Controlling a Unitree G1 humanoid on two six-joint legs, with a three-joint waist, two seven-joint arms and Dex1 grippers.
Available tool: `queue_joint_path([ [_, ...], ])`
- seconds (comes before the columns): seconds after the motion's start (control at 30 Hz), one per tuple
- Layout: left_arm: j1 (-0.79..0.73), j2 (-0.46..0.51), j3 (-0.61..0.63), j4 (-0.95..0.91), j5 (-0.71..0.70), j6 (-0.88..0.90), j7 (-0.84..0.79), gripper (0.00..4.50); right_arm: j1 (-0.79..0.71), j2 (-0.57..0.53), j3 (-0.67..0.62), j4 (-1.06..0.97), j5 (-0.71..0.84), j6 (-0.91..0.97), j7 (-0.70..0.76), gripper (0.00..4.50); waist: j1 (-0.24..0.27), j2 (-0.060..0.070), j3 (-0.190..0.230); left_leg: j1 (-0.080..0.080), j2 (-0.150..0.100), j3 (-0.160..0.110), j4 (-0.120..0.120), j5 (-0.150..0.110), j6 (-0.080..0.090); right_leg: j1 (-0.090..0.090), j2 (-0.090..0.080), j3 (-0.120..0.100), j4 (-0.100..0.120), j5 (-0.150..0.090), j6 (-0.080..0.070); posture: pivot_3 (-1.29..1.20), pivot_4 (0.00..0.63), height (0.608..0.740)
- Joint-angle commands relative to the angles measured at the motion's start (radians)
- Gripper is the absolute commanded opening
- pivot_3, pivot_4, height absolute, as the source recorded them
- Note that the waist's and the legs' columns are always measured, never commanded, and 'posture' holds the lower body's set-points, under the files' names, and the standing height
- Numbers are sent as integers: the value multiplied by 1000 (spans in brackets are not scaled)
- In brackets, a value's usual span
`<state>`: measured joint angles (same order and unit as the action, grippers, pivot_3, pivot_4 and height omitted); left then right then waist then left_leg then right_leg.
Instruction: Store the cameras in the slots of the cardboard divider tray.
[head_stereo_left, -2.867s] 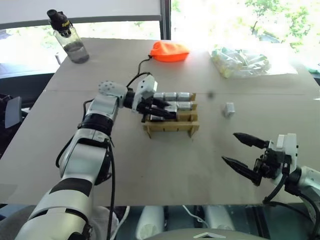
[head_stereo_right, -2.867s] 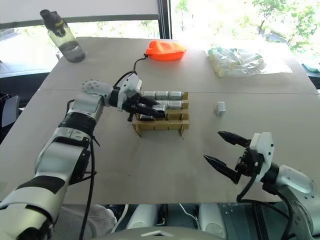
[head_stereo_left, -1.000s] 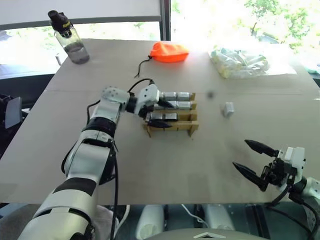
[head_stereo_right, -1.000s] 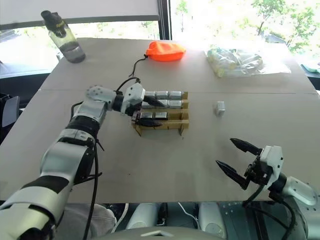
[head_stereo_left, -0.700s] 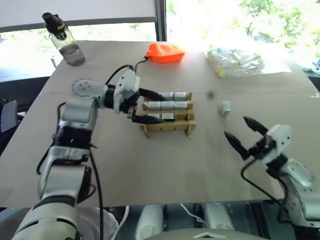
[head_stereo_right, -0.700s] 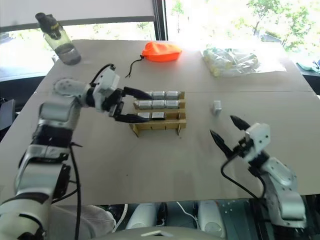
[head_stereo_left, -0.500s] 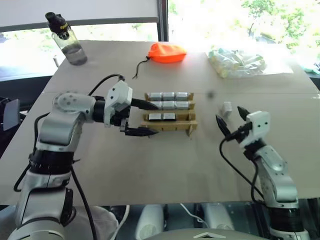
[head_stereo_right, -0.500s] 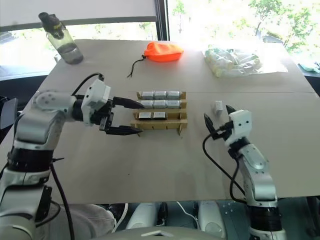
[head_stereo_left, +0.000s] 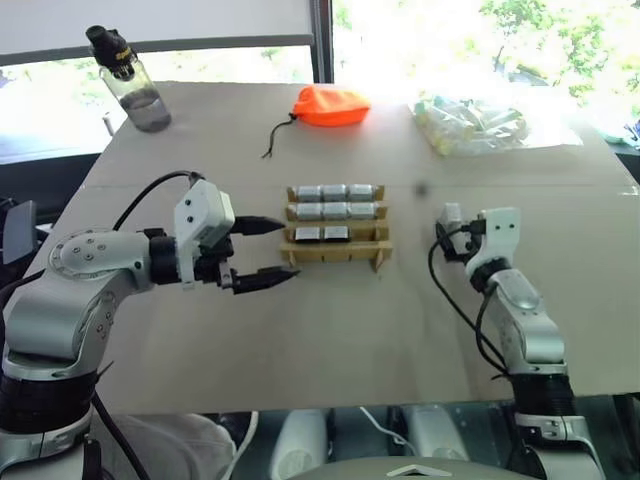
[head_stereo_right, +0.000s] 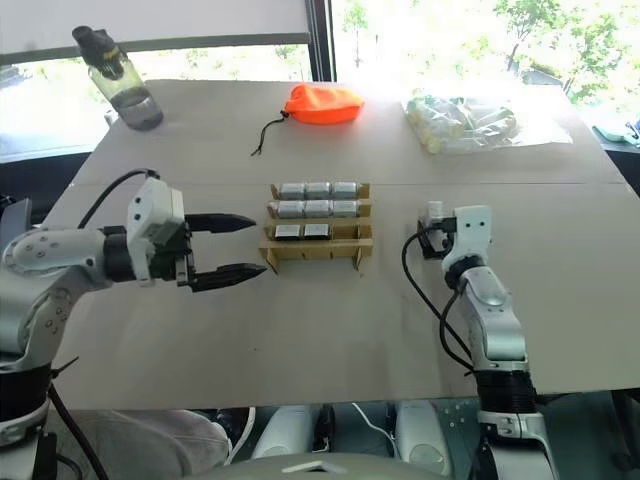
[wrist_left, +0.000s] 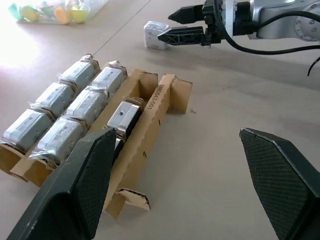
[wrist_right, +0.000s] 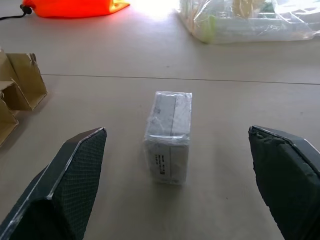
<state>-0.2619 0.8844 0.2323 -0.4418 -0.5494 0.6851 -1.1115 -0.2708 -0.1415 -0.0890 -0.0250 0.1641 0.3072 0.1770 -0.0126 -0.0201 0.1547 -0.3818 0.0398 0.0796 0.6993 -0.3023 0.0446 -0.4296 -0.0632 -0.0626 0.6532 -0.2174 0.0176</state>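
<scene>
A: Cameras first: where do they sit?

B: Eight small silver-grey boxy cameras (head_stereo_left: 335, 201) fill the tan cardboard divider tray (head_stereo_left: 336, 254) at mid-table: three in the far row, three in the next, two in the third, with the nearest row bare. One more loose camera (wrist_right: 169, 135), wrapped in clear film, lies on the grey table (head_stereo_left: 330, 330) well to the right of the tray.

A: And the right gripper?

B: The right gripper (wrist_right: 185, 190) is spread wide and holds nothing. Its two black fingers (wrist_right: 75, 165) flank the loose camera without touching it. The forearm reaches forward with the gripper about level, low over the table.

A: How should the pickup go?

B: I judge it should ease forward until the camera sits deep between the pads, stay centred, then close on the long flat sides. The film looks slippery, so a shallow pinch could squirt it out.

A: The left arm?

B: The left gripper (head_stereo_left: 258, 250) hangs to the left of the tray, apart from it, elbow bent, pointing toward the tray and slightly down. Its fingers are parted wide and empty. It leaves the third row's free slot unobstructed
</scene>
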Motion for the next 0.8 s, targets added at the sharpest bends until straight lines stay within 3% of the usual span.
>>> queue_joint_path([
  [0.03, -4, 19, 29, -34, -28, -6, 23, 4088, -37, 10, -7, 8, 13, 4, -7, 4500, -1, 0, 0, 0, 0, 0, 0, 0, 0, 0, 0, 0, 0, 0, 0, 0, 150, 740],
  [0.17, -14, 19, 26, -47, -50, 1, 40, 4088, -72, 15, -9, 65, 4, -7, -16, 4500, -1, 0, 0, 0, 0, 0, 0, 0, 0, 0, 0, 0, 0, 0, 0, 0, 150, 740],
  [0.27, -13, 28, 26, -46, -59, -4, 46, 4145, -79, 10, -13, 81, 4, -4, -18, 3700, 0, 0, 0, 0, 0, 0, 0, 0, 0, 0, 0, 0, -1, 0, 0, 0, 150, 740],
  [0.47, -22, 43, 30, -31, -74, -10, 47, 4145, -77, -15, -6, 67, -11, -59, 4, 795, -1, 0, 0, 0, 0, 0, -1, 0, 0, 0, 0, 0, -1, 0, 0, 0, 150, 740],
  [0.63, -5, 40, 54, -9, -97, -13, 44, 4145, -78, -113, 43, 3, 8, -81, 172, 734, -1, 1, 1, 0, 0, 0, -1, 0, 0, 0, 0, 0, -1, 0, 0, 0, 150, 740],
  [0.8, -7, 50, 69, 100, -113, -60, -34, 4145, -161, -269, 107, -2, 151, -94, 591, 734, -2, 2, 1, 0, 0, 1, -2, 0, 0, 0, 1, -3, -2, 0, 0, 0, 150, 740],
])
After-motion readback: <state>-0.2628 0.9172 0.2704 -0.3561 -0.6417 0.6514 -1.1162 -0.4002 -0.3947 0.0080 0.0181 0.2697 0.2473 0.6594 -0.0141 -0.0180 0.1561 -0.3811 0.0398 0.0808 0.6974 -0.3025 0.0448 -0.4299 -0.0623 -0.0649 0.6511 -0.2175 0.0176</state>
